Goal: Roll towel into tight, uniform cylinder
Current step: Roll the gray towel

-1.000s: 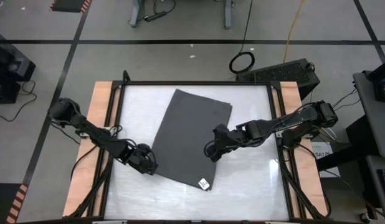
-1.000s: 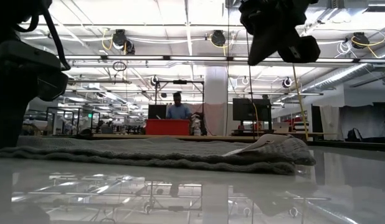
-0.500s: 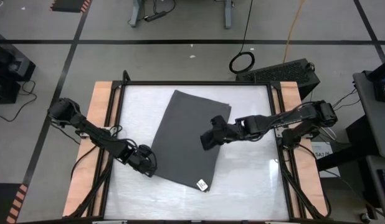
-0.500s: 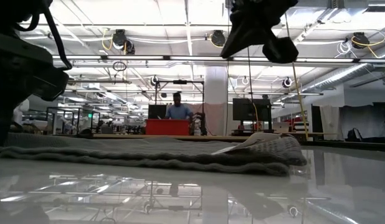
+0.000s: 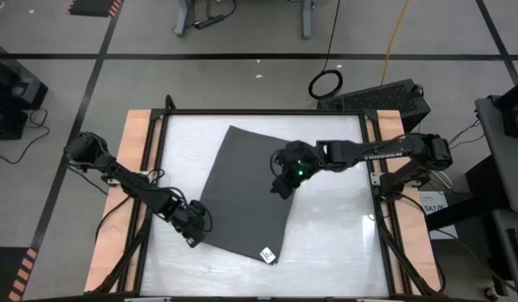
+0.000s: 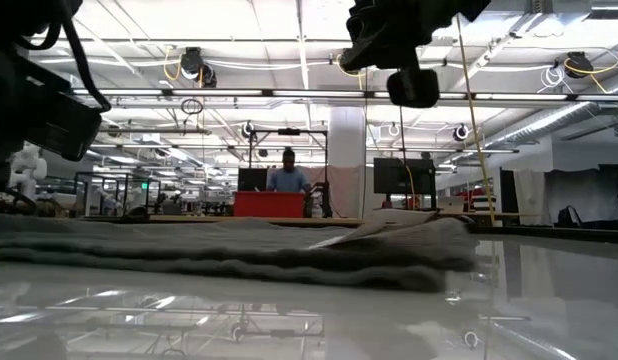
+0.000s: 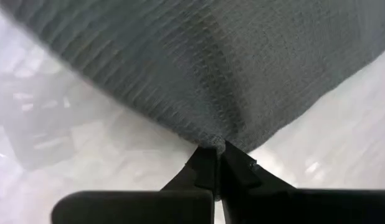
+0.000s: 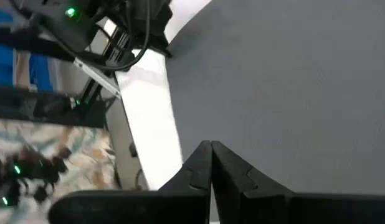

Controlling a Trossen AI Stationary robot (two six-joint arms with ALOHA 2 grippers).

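We've got the towel [image 5: 246, 193] lying flat and unrolled, skewed diagonally across the middle of the counter [image 5: 334, 239], white tag [image 5: 266, 252] at its near corner. There's bare glossy counter all round it, widest on the right and along the near edge.

Our left claw [image 5: 194, 228] is down at the towel's near-left corner, fingers pinched together on the very edge of the fabric. Our right claw [image 5: 282, 186] hovers above the towel's right half, fingers closed with nothing between them.

Compared with a second ago, the right claw has swung further over the towel from its right edge, and the whole towel has slid a bit toward the near-left, tag included.
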